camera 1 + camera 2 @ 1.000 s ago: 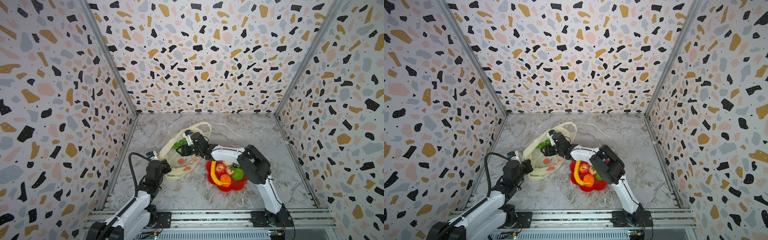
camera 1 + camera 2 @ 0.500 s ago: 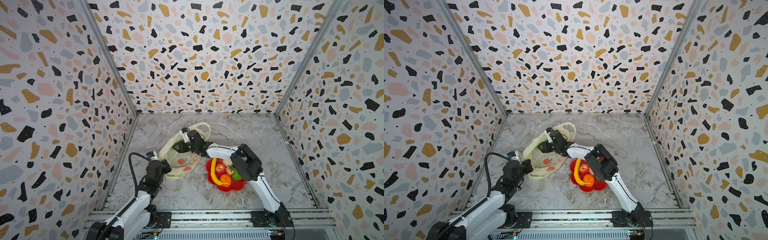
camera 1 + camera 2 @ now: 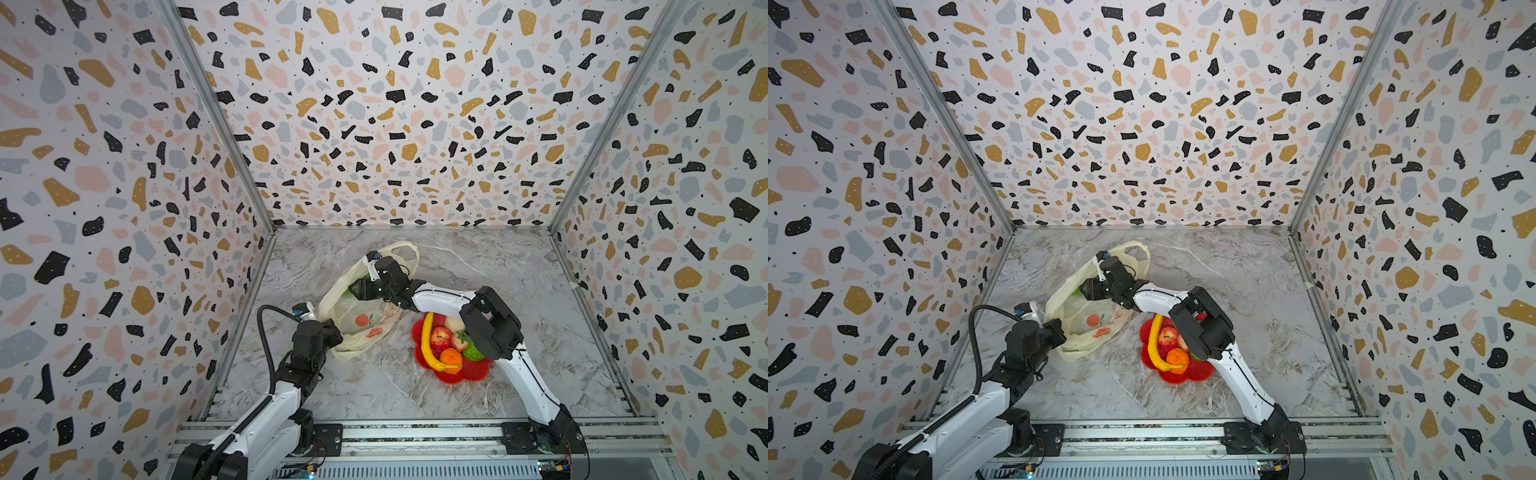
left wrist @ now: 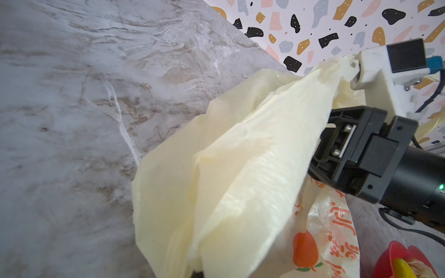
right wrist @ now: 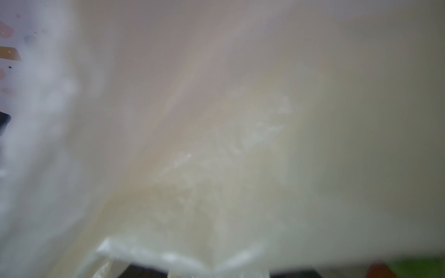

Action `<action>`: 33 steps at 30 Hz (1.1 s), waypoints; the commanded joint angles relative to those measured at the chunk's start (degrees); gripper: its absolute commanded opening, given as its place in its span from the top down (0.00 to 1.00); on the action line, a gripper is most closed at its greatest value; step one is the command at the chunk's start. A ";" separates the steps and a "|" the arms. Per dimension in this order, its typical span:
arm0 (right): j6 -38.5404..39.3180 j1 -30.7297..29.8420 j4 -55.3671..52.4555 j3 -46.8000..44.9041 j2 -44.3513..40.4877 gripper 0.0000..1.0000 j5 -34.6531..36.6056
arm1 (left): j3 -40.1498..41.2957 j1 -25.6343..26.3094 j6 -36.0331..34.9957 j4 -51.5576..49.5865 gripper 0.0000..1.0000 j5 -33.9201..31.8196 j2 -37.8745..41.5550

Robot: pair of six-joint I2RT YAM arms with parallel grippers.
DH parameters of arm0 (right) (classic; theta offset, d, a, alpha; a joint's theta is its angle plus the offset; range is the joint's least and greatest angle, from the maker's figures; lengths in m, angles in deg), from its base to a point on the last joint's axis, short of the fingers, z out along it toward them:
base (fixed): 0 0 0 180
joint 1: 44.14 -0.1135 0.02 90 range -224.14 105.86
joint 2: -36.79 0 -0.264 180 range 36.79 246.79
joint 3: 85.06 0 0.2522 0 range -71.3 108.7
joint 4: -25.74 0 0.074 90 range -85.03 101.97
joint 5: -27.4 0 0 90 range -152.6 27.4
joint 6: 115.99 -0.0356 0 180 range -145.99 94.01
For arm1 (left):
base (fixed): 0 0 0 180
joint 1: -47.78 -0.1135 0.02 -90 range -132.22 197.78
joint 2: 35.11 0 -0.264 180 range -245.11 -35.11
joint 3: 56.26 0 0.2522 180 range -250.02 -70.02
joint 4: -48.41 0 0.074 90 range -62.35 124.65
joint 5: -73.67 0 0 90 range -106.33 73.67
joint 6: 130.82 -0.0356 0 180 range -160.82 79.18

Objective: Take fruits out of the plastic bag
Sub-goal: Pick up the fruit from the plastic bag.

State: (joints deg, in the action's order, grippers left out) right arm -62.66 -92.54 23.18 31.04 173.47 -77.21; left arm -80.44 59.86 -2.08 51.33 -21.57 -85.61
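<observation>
In both top views the plastic bag (image 3: 357, 318) (image 3: 1084, 318) is laid on the marble tabletop (image 3: 478, 257), its long axis run from 7 to 1 o'clock, with the mouth and loop handles pointed toward 1 o'clock. Thin, crinkled, pale yellow film with orange fruit prints is seen. Its closed corner is pinched by the clenched left gripper (image 3: 332, 330). The right gripper (image 3: 355, 289) is pushed into the mouth, farther toward 12 o'clock than a second ago. Its jaws are still partly open, but whether they are closing cannot be told. At 4 o'clock of the bag, the banana (image 3: 426, 340), apple (image 3: 440, 337) and orange (image 3: 450, 357) are held on the red flower-shaped plate (image 3: 469, 372).

In the left wrist view the bag (image 4: 240, 168) is shown as folded, matte film.

The right wrist view is filled by the bag (image 5: 216, 144), seen as blurred translucent film.
</observation>
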 commanded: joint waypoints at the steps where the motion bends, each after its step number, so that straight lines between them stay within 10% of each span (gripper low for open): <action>1: -0.34 0.15 1.18 2.24 -1.09 0.46 0.49 | -0.22 0.32 0.03 1.86 1.00 -0.30 -0.03; 33: 1.94 -1.96 -1.29 5.22 0.70 0.85 2.26 | -0.40 0.32 -0.16 1.77 1.00 -0.92 -0.39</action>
State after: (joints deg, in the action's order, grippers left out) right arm -61.65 -94.51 22.56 33.93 175.29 -76.14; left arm -80.44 59.86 -2.08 51.38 -21.59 -85.74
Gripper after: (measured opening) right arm 0.160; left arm 0.047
